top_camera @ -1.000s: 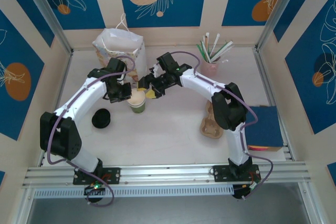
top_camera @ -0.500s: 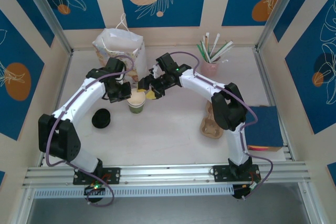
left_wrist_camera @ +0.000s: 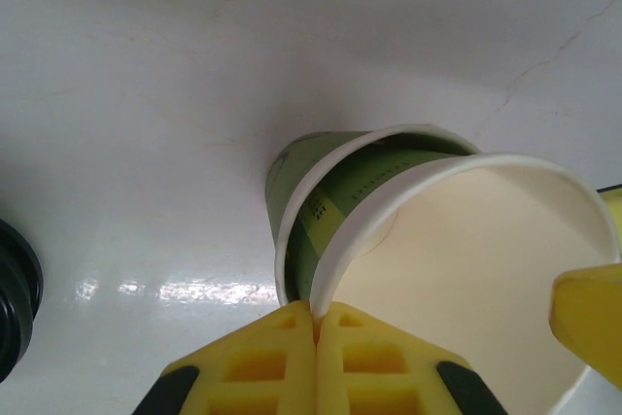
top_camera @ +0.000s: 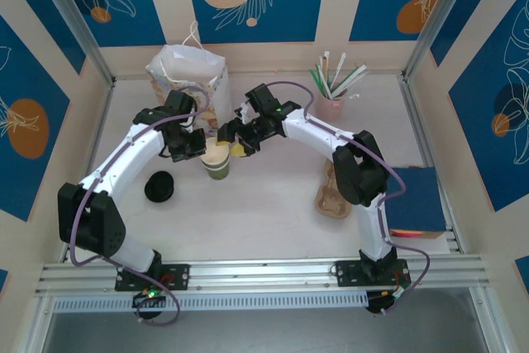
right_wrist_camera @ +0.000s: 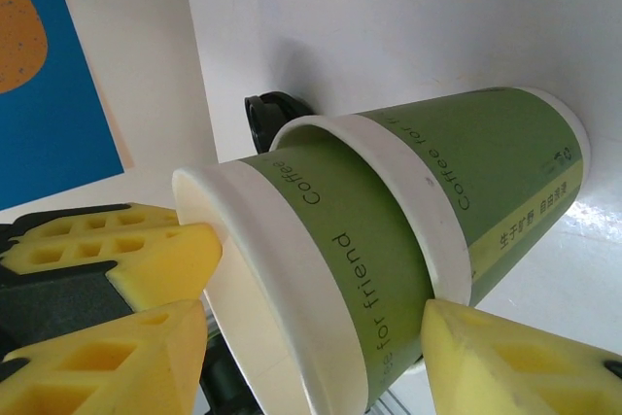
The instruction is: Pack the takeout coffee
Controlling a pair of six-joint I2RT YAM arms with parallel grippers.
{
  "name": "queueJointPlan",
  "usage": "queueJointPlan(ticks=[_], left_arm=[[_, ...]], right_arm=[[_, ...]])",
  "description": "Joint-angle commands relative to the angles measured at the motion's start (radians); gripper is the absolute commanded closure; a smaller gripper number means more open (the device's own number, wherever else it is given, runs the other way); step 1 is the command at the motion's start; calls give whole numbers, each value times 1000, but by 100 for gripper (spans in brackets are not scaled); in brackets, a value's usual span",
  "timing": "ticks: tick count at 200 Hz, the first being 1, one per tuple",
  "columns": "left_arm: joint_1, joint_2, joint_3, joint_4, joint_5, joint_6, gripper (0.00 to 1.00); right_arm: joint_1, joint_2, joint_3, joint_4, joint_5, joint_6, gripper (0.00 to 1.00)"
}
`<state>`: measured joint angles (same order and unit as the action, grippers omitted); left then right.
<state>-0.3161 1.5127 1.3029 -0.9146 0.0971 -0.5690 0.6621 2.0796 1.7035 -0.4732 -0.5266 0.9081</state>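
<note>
Well, my left gripper (left_wrist_camera: 316,318) was pinched tight on the left rim of the inner cup (left_wrist_camera: 466,259), which I took for the takeout coffee, lidless as yet. It sat nested in the outer cup (left_wrist_camera: 292,170) on the table (top_camera: 264,212), long axis roughly upright, mouth up. My right gripper (top_camera: 235,143) straddled it from the right, jaws apart; I couldn't tell whether they gripped. The black lid (top_camera: 159,186) lay to the near left and the gift bag (top_camera: 188,72) farther off. Since a second earlier, only my left elbow had swung slightly left.
</note>
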Motion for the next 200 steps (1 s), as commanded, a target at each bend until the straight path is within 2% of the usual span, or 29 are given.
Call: queueJointPlan(ticks=[1,85,137,200], left_arm=[[11,-19,11,-34,2,12,100],[11,-42,76,-96,-37,27,100],[10,-73,138,-140,-46,25,100],[7,-99,265,-212,-74,29,100]], right_arm=[[5,-41,20,-39,2,-24,40],[-38,-123,61,-74,20,-65,38],[-72,-224,39,-139,106,-129,36],[-144,-419,-105,-165,248,-181,34]])
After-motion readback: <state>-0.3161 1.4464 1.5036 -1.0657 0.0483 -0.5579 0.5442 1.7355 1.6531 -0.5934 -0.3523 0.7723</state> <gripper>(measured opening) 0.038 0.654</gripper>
